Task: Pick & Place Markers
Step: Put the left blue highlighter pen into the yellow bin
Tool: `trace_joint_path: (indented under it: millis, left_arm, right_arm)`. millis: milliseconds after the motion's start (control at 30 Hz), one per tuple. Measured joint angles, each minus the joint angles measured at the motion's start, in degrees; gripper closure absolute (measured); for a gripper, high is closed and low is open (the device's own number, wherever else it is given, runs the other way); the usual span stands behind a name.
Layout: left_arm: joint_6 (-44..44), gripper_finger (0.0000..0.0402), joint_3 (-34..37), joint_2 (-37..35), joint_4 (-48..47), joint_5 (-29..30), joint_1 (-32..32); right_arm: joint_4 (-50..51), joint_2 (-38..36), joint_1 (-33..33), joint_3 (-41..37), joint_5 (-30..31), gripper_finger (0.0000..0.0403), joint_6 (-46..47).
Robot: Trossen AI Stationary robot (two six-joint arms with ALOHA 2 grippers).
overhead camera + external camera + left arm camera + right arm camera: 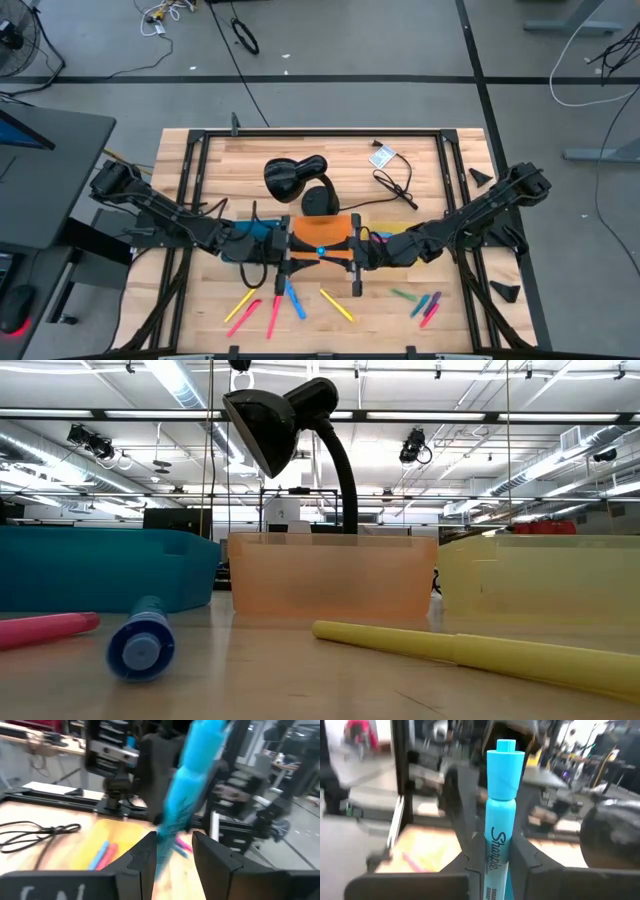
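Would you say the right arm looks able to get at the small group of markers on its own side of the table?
Probably not yet: the right gripper is shut on a blue marker above the orange tray. Otherwise the way looks free, those markers lying uncovered on its side.

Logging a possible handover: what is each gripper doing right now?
Left gripper: blue marker between its fingers; grip cannot be told.
Right gripper: shut on the blue marker.

We're in a robotics lab: a wooden workbench (320, 150) on a grey concrete floor (330, 40), loose cables (160, 15) trailing, fluorescent ceiling lights (180, 375) and exposed ducts (60, 445) overhead.
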State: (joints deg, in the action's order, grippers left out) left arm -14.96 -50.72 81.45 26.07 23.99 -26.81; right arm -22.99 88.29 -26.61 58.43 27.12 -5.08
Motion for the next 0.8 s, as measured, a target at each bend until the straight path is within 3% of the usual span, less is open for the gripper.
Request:
trace_joint_path:
  millis: [367,633,800]
  left_arm:
    - [-5.52,0.0269,0.00,-0.05,-5.89,-6.93,-0.21]
    - [-5.50,0.0269,0.00,-0.04,-8.17,-6.97,-0.42]
    - [-5.49,0.0268,-0.01,-0.04,-9.50,-6.93,-0.42]
  right_arm:
    - [23.28,-8.69,0.85,-0.04,-3.66,0.0358,-8.36]
    - [37.58,-13.61,2.39,-0.02,-14.04,0.0358,-32.62]
    - [45.25,-13.75,2.60,-0.04,-14.64,0.0358,-39.71]
